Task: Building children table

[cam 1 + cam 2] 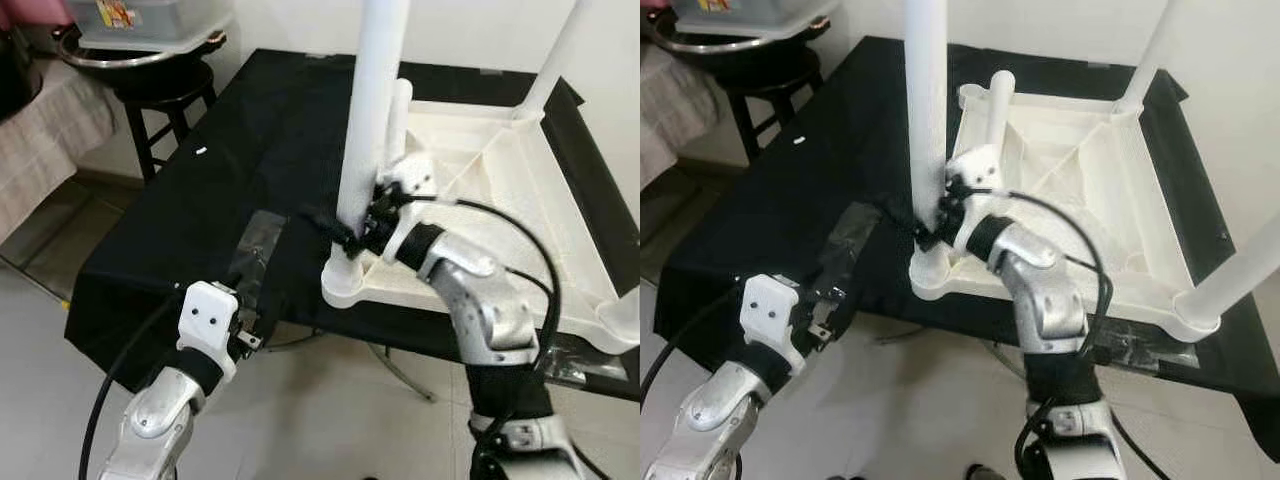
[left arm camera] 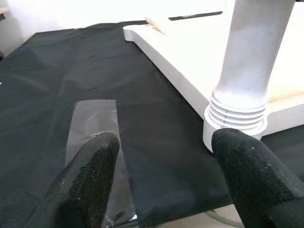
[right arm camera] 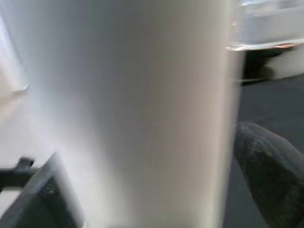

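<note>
Fitting a leg into the upturned children's table

Hovering at the near edge of the black-draped tabletop (image 1: 200, 200), the left gripper (image 2: 161, 175) is spread and empty; to its right the right gripper (image 1: 352, 232) clasps the near white leg (image 1: 368, 130) just above its corner socket (image 1: 345, 280) on the inverted table frame (image 1: 500, 200). Keep that leg plumb while turning it, so the threads seat squarely. Leg tops are cropped, and the blurred right wrist view hides the finger contact.
</note>
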